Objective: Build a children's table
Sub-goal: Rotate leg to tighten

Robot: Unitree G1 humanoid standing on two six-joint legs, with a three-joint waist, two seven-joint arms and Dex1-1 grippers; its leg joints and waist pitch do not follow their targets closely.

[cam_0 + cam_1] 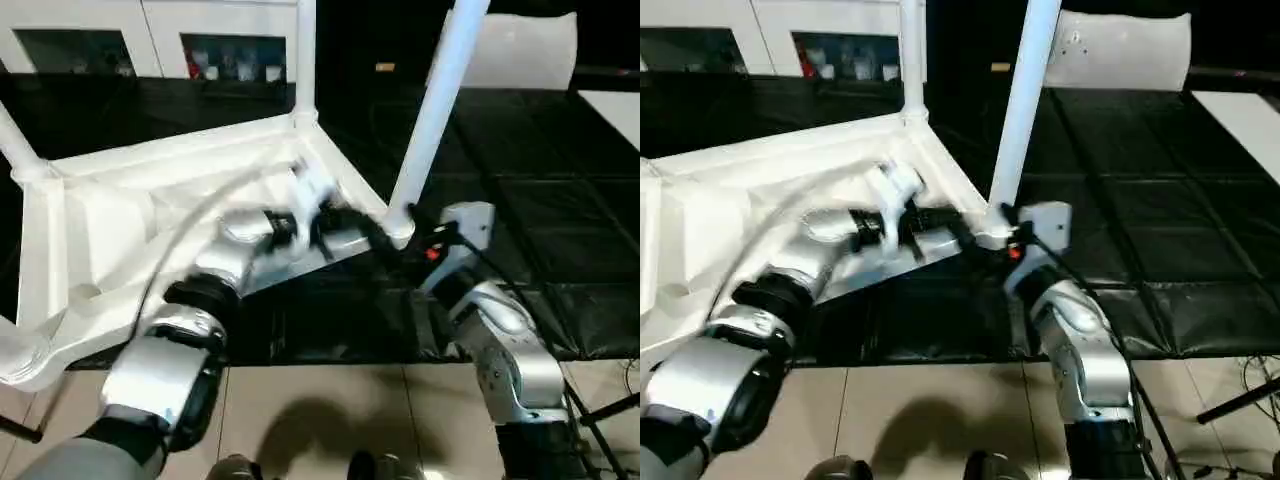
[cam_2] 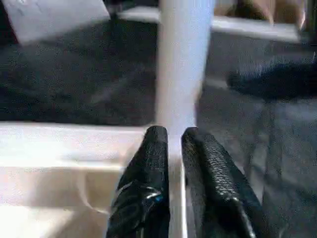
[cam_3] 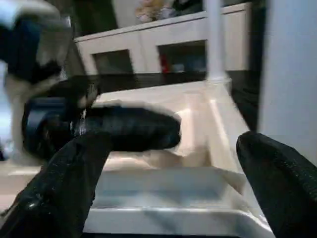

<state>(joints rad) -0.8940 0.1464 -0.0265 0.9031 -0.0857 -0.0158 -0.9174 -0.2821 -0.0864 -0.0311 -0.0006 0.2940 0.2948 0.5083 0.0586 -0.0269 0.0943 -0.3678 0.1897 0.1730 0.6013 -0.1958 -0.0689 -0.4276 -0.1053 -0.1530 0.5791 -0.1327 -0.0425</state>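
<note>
Presently the children's table (image 1: 150, 190) lies upside down on a black mat (image 1: 560, 200), ribbed underside up, with legs standing in its corner sockets. 1 leg (image 1: 437, 110) rises tilted from the near corner socket (image 1: 398, 225). The left hand (image 2: 174, 136) sits at the base of this leg, its fingers (image 2: 154, 148) nearly closed with only a narrow gap, gripping nothing. The right hand (image 3: 168, 163) is just beside the same corner, jaws spread wide and empty. A white cabinet (image 1: 150, 40) stands behind.
</note>
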